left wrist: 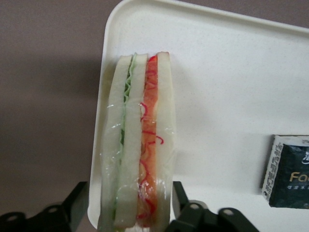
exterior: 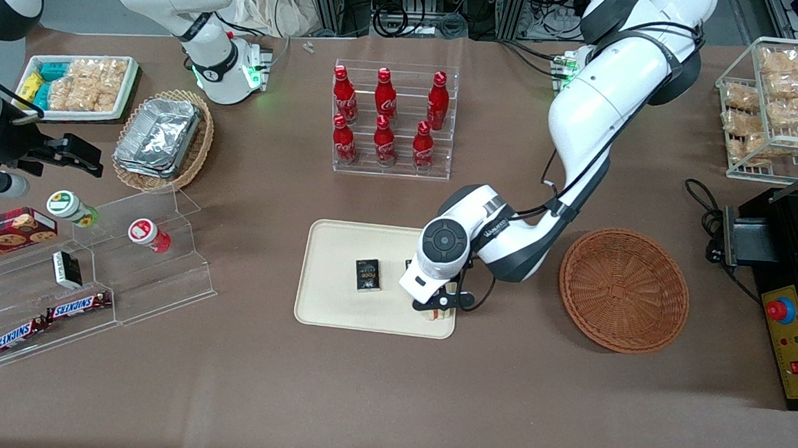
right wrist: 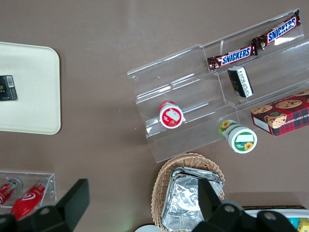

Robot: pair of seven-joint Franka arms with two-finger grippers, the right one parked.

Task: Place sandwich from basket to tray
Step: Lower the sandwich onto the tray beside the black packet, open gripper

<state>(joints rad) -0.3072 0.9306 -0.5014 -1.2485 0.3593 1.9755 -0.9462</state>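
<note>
Landmark: the tray (exterior: pixel 339 303) — cream, rectangular, roughly mid-table.

The gripper (exterior: pixel 437 311) is down over the tray's corner at the working arm's end, on the edge nearer the front camera. Jaws are opening around the sandwich (exterior: pixel 435 314) — in the wrist view one finger (left wrist: pixel 77 200) sits on the green-filling side of the sandwich (left wrist: pixel 140 145) and the other on the red-filling side. Sandwich stands on edge, filling layers facing the wrist camera.

The sandwich is on the tray (left wrist: pixel 231 96), right along its rim near that corner.

Also on the tray: a small dark box (exterior: pixel 367 275), toward the tray's middle, apart from the sandwich.

The basket (exterior: pixel 623 290) — round, reddish-brown wicker — sits off the tray toward the working arm's end of the table, well apart from it, nothing visible in it.

Farther from the front camera than the tray: a clear rack of red cola bottles (exterior: pixel 392 116).
</note>
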